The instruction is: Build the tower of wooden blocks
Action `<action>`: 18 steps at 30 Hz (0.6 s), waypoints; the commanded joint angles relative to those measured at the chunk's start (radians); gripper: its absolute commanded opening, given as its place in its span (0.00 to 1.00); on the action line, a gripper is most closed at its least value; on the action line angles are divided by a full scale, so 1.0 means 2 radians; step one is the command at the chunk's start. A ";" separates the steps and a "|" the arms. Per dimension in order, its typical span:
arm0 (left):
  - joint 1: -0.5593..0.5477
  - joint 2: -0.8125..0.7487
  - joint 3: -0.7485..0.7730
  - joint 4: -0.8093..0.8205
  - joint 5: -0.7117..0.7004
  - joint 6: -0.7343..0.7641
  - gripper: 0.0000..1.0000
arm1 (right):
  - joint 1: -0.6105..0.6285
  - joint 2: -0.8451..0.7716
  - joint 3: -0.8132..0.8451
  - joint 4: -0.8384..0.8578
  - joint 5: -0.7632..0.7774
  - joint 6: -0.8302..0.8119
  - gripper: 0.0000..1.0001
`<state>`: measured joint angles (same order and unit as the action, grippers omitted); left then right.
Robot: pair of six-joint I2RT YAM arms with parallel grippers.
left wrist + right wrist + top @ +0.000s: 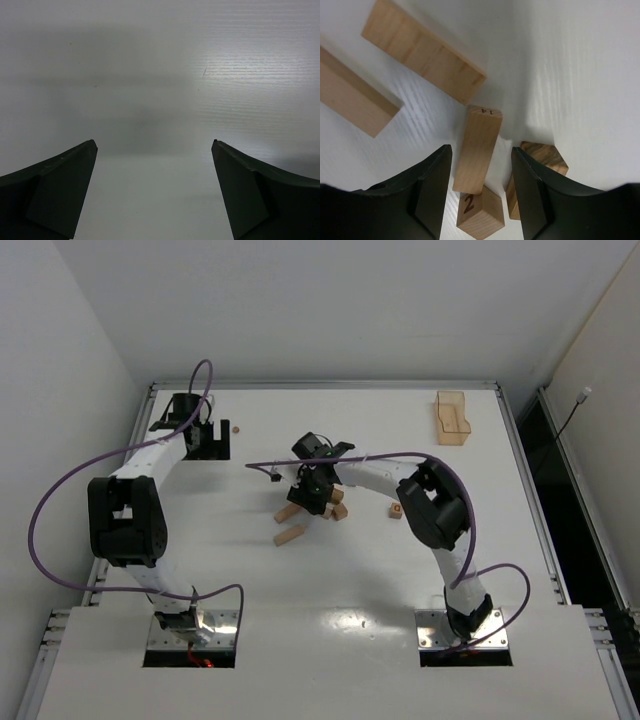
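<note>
The white table (330, 590) fills the top view, with both arms bolted at its near edge. The left arm (125, 515) reaches to the far left corner. The right arm (435, 505) bends in to the middle.

A pale tray (442, 420) lies far right, well apart from everything else.

No tower stands. The blocks (290, 535) lie loose in a cluster at mid-table, under and beside the right gripper (315, 495). From above this gripper hides part of the cluster, and its jaws cannot be read.

Its wrist view fills that in. The right gripper (480, 149) has its jaws apart, one either side of block 14 (477, 150), with a clear gap on the right side. The near end of block 14 overlaps block 2 (480, 212); whether it rests on it I cannot tell. A dark-grained block (545, 155) sits just beside the right-hand finger. Two long bars (420, 50) lie flat beyond, slanted, close together.

Only the top view shows the cube (396, 510), alone to the right of the cluster.

The left gripper (200, 430) looks like a dark lump from above. In its wrist view the left gripper (154, 145) has its jaws spread wide over bare table, holding nothing.

A bead (236, 427) lies just right of the left gripper. It shows only from above.
</note>
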<state>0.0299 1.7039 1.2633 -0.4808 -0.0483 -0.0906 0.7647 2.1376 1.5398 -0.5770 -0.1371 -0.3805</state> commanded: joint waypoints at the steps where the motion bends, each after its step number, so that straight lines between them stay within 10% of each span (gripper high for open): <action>1: 0.007 -0.010 0.000 0.013 0.004 -0.004 0.99 | -0.009 0.003 0.025 0.001 -0.002 0.021 0.48; 10: 0.007 0.000 0.010 0.013 0.004 -0.004 0.99 | -0.014 0.009 0.014 -0.014 -0.012 0.008 0.40; 18: 0.007 0.006 0.015 0.013 0.004 -0.004 0.99 | -0.009 0.009 -0.004 -0.031 -0.017 0.004 0.00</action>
<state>0.0299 1.7065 1.2633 -0.4797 -0.0483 -0.0906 0.7376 2.1681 1.5467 -0.6075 -0.1467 -0.3668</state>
